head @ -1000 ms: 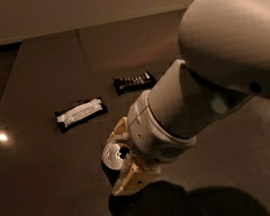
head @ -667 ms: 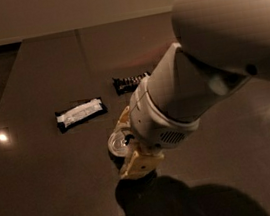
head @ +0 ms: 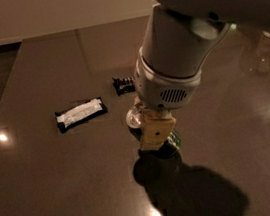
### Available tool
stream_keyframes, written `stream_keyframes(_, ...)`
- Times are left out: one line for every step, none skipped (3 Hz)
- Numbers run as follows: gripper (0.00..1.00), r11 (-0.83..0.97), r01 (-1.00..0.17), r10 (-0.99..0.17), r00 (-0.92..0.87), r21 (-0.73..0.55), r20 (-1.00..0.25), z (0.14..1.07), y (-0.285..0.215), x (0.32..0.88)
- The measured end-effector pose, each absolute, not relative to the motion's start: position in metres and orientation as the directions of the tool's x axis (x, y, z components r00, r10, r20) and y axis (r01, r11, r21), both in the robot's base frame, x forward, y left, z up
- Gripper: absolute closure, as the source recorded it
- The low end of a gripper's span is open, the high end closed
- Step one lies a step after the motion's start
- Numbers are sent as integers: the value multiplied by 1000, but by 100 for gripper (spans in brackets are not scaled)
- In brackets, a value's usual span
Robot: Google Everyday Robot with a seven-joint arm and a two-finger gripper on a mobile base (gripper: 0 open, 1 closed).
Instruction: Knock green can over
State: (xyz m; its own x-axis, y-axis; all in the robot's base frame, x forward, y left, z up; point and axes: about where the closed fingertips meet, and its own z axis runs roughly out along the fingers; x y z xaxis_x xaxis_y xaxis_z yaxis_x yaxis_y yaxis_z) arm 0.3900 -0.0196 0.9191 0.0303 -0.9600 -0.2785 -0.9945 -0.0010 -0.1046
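Dark brown glossy tabletop fills nearly all of my feed, w/ a pale wall along the top edge and darker floor at upper left. Biggest thing on screen is the arm: a fat white housing coming in from the top right corner and narrowing to a wrist w/ a small vent grille, pointing down toward the middle of the tabletop. Below it a wide black shadow spreads toward the bottom edge.

My end effector sits at the end of the wrist, approx. centre frame, low over the tabletop. I only see its tan tip from this side (one slab-like face w/ a couple of dark dots), so I can't tell if it's open or closed. It's right up against the green can and covers most of it. The can is on the tabletop just under the wrist: its silver top pokes out left of the tan tip, and a bit of dark green body shows lower right. Upright or leaning, can't tell.

Left of the can, apart from it, lies a flat dark wrapper w/ a white label. A smaller dark wrapper lies beyond the can, its right end hidden by the wrist. A few light glints dot the surface.
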Motion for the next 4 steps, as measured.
stream_keyframes(100,-1,-996,-980,20,-94,-198,919,-32,396)
stream_keyframes(100,-11,-997,-990,22,-75,-138,910,-34,396)
stream_keyframes(85,-22,-998,-996,27,-51,-90,899,-33,397)
stream_keyframes(62,-37,-999,-998,39,-35,-57,889,-30,396)
